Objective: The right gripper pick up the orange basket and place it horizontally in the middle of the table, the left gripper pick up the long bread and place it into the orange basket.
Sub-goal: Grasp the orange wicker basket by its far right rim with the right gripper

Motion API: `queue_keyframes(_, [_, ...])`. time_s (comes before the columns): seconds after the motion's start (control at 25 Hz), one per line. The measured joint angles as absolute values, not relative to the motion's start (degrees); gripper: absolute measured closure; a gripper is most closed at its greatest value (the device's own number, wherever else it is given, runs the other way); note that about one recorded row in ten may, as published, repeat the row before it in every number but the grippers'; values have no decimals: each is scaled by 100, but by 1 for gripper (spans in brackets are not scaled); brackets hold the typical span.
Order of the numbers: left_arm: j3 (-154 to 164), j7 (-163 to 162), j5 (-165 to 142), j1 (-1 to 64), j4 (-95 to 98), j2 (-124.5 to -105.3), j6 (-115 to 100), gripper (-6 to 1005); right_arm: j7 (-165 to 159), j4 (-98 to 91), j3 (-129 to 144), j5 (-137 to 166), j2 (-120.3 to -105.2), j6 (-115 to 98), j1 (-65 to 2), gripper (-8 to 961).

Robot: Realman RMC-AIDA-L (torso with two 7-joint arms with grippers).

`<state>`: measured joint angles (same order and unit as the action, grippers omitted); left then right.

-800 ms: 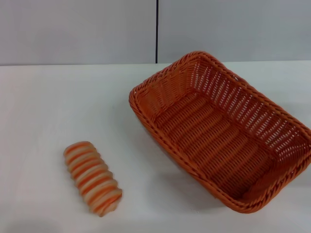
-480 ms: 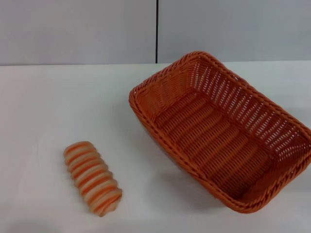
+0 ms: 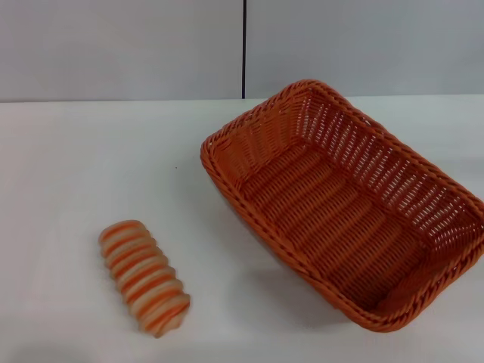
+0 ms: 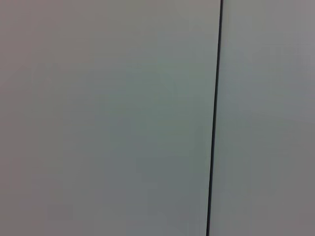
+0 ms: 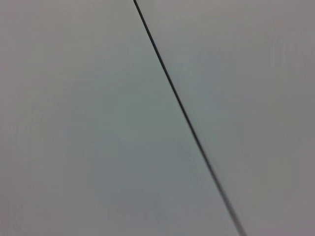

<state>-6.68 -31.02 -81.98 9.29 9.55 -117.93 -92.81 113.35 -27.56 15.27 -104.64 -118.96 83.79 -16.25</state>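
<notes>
- Over toward the left edge of the wide plain white tabletop (image 3: pixel 68 166), and close to its near edge, lies the small oblong ridged toy loaf with orange and cream stripes, the long bread (image 3: pixel 144 277). It lies flat, running diagonally, with bare table all round it and nothing touching it.
- The left gripper does not show in the head view. Its wrist camera looks only at a pale grey wall panel (image 4: pixel 108 118) with a thin dark vertical seam (image 4: pixel 214 123), so whether its fingers are spread or pressed together cannot be told.
- Right of centre sits the large rectangular orange woven wicker basket (image 3: pixel 344 208), with its braided rim and open-weave sloping sides. It is empty, upright on its base and skewed: one corner points toward the far edge, and the long side runs off toward the near right corner of the table.
- The basket and the loaf are well apart.
- The right gripper is also out of sight. Its wrist view shows the same grey wall (image 5: pixel 88 128) crossed by a slanting dark seam (image 5: pixel 184 113), so no call can be made on its fingers either.
- By the look of it the first step, the basket pickup, has not begun.
- The next move probably calls for the right arm to come down over a basket rim, most likely the nearer long side, and clamp it. It would then turn the basket square and slide it leftward to the middle.
</notes>
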Motion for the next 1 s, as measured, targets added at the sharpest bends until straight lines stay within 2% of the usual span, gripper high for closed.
queue_keyframes(0.68, [-704,-3095,-8183,831,756,-11804,-8787,160,5364,-6829,3458,-6891,-11850,7968,-2008,198])
queue_keyframes(0.72, [-705,-3094,-8180,838,756,-11804,-8737,160,4635,-7276,3722,-6380,-11789,8068,-2123,198])
queue_keyframes(0.76, [-705,-3094,-8180,838,756,-11804,-8737,160,4635,-7276,3722,-6380,-11789,8068,-2123,198])
queue_keyframes(0.92, [-712,-3093,-8176,848,792,-11803,-8706,161,3529,-7411,3949,-5645,-11409,9003,-2735,198])
queue_keyframes(0.96, [-712,-3093,-8176,848,792,-11803,-8706,161,3529,-7411,3949,-5645,-11409,9003,-2735,198])
queue_keyframes(1.0, [-715,-3093,-8175,848,802,-11798,-8717,161,3251,-7184,3995,-5345,-11258,9318,-3022,198])
